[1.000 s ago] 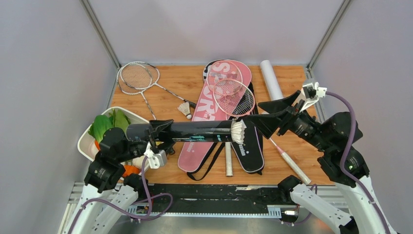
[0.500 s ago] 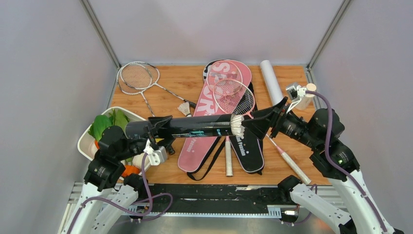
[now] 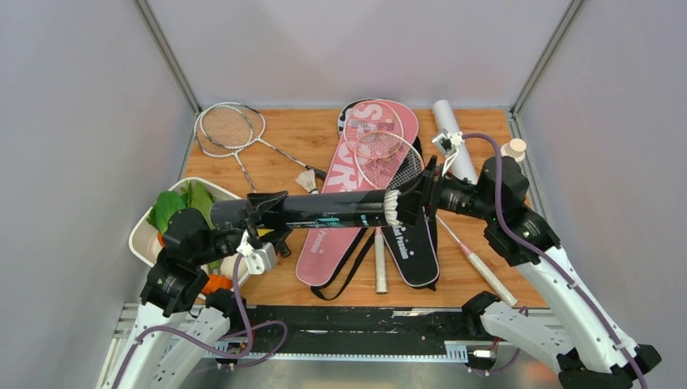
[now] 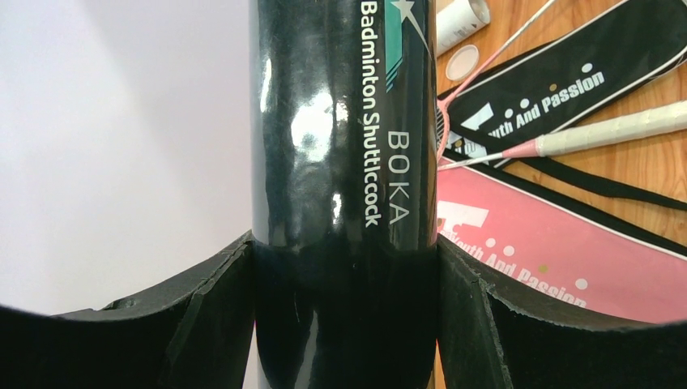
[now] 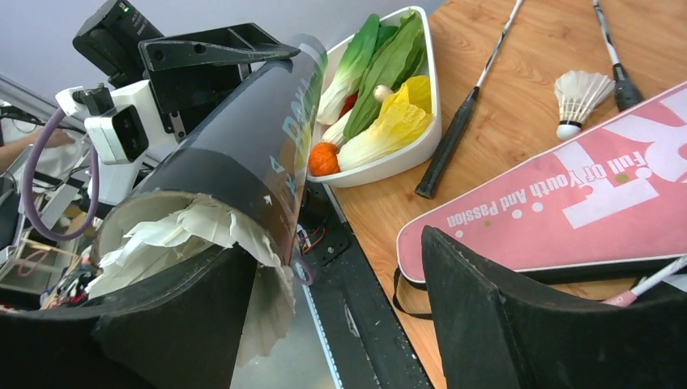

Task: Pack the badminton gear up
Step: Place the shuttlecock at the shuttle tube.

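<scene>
My left gripper [image 3: 263, 217] is shut on a black shuttlecock tube [image 3: 324, 215] and holds it level above the table. The left wrist view shows its jaws [image 4: 344, 251] pressed on both sides of the tube [image 4: 344, 162]. A white feather shuttlecock [image 3: 394, 212] sticks out of the tube's right mouth. My right gripper [image 3: 417, 203] is at that mouth, open. In the right wrist view one finger [image 5: 162, 324] lies against the feathers [image 5: 178, 235], and the gap [image 5: 332, 251] holds nothing. A loose shuttlecock [image 3: 308, 181] lies on the table.
Under the tube lie a pink racket bag [image 3: 324, 251] and a black one [image 3: 417, 251], with pink rackets [image 3: 377, 138] on them. Silver rackets [image 3: 231, 128] are at the back left, a white tube [image 3: 450, 134] and small bottle [image 3: 513, 149] back right. A vegetable tray [image 3: 146, 239] sits left.
My right arm has swung left from the table's right side up to the tube's mouth, and its jaws have narrowed a little. The left gripper and tube have hardly moved.
</scene>
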Tool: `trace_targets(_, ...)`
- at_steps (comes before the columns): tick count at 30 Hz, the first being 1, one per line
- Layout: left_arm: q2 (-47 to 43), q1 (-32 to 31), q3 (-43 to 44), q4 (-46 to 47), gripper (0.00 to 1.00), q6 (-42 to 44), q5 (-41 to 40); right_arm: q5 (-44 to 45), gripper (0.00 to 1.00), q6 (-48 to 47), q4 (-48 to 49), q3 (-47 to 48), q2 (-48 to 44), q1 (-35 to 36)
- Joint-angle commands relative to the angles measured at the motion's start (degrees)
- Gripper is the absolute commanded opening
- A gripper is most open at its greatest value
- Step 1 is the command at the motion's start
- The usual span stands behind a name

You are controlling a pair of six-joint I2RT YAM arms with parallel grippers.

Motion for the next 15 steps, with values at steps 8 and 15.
trace_targets(8,2.06,-0.12,2.32,1.16,0.07,4.02,4.74,-8.62,0.76,-1.36,6.35,0.09,7.12,0.0)
trace_targets(15,3.85,-0.12,2.72,0.54,0.07,6.14,4.41,-5.53,0.77,-1.88,6.94,-0.7,9.27,2.28)
